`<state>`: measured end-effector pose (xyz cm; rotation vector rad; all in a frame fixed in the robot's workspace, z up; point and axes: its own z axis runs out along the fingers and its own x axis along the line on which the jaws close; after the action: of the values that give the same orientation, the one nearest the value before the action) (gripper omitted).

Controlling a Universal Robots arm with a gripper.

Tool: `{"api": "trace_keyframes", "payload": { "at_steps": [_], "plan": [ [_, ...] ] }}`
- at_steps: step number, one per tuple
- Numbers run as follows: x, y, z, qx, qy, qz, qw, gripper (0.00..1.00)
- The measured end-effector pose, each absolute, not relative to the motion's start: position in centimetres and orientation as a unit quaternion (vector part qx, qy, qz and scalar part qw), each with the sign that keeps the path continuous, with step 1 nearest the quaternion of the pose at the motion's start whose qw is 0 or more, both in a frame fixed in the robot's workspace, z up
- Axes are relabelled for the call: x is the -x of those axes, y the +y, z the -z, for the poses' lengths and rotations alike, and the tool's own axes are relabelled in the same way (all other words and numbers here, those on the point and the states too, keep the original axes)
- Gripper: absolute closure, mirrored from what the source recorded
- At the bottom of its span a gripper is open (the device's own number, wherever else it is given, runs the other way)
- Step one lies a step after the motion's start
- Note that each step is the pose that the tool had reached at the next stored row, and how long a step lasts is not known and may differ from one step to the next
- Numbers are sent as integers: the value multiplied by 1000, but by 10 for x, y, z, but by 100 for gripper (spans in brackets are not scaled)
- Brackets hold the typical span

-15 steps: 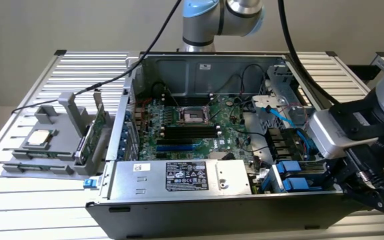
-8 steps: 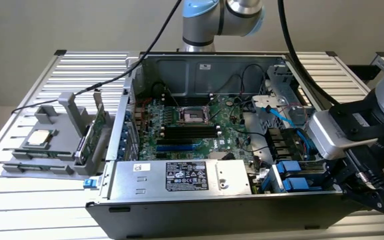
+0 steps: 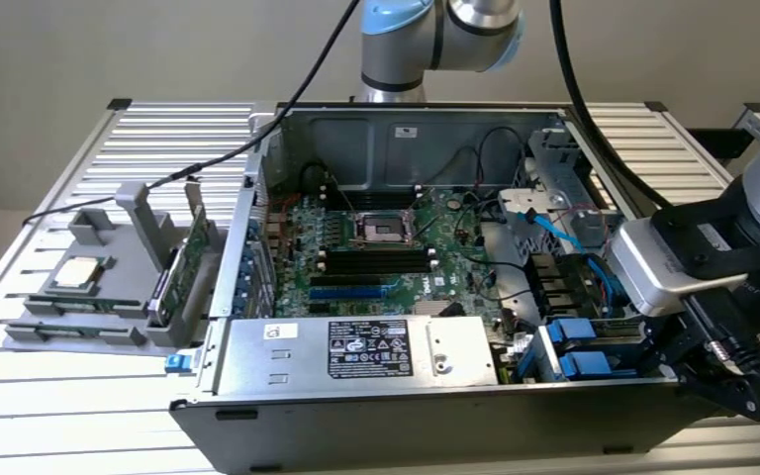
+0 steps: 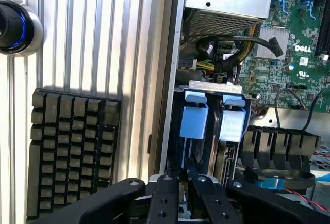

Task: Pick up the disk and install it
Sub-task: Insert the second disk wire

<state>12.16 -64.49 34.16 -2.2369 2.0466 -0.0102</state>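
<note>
Two black fingers of the claw stand nearly together, most likely gripping something thin, just above the drive bay, probably lined up with it. Beyond them the disk, blue-framed, sits upright in that bay inside the computer case. Farther off, the ribbed metal surface carries a grey parts stand.
</note>
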Motion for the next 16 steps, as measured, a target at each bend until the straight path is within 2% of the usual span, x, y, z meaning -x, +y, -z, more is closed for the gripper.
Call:
{"api": "trace_keyframes", "payload": {
  "at_steps": [16],
  "plan": [
    [-122,-645,-342,737,674,3,55,84]
  ]
}}
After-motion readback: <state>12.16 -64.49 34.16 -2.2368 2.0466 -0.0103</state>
